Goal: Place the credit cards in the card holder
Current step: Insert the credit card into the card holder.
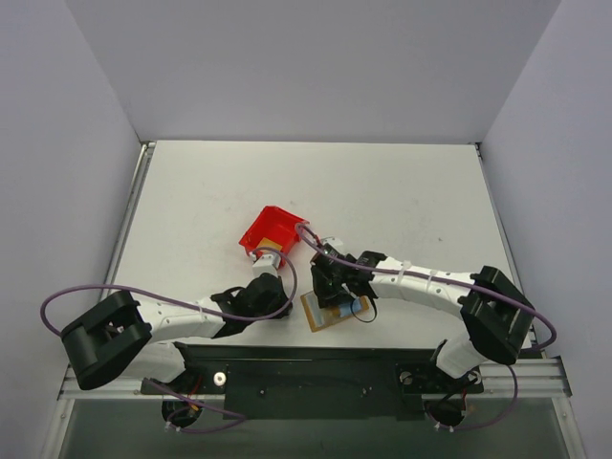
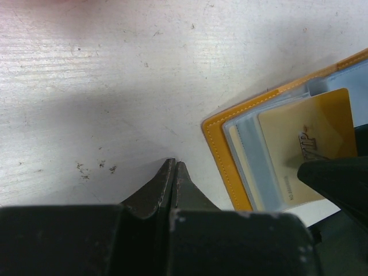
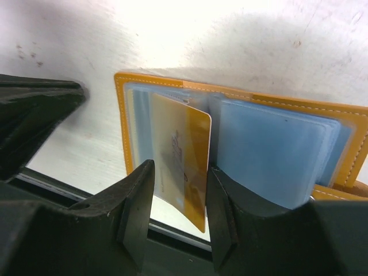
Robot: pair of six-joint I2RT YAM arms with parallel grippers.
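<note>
An orange-tan folding card holder (image 3: 241, 95) with light blue inner sleeves is seen lying open on the white tabletop (image 1: 382, 191), close to the near edge and under the right arm's wrist. A gold rectangular plastic credit card (image 3: 184, 149) is seen over the half of it that lies nearer the left arm. The card is tilted up, and in the right wrist view its lower corner stops just short of the tabletop's edge. It stands loosely between the right arm's part-open fingers (image 3: 141, 195), with 1 finger on each side. Its upper end is set against the stack of sleeves; whether it has entered a pocket cannot be told.

The left arm's fingers (image 2: 172, 175) are pressed together with nothing between them. Their tips are pointed at bare tabletop just beside the card holder's stitched corner, and are kept apart from it. A red plastic bin (image 1: 271, 232) is seen farther from the near edge, close to the left arm's wrist and well apart from the card holder.
</note>
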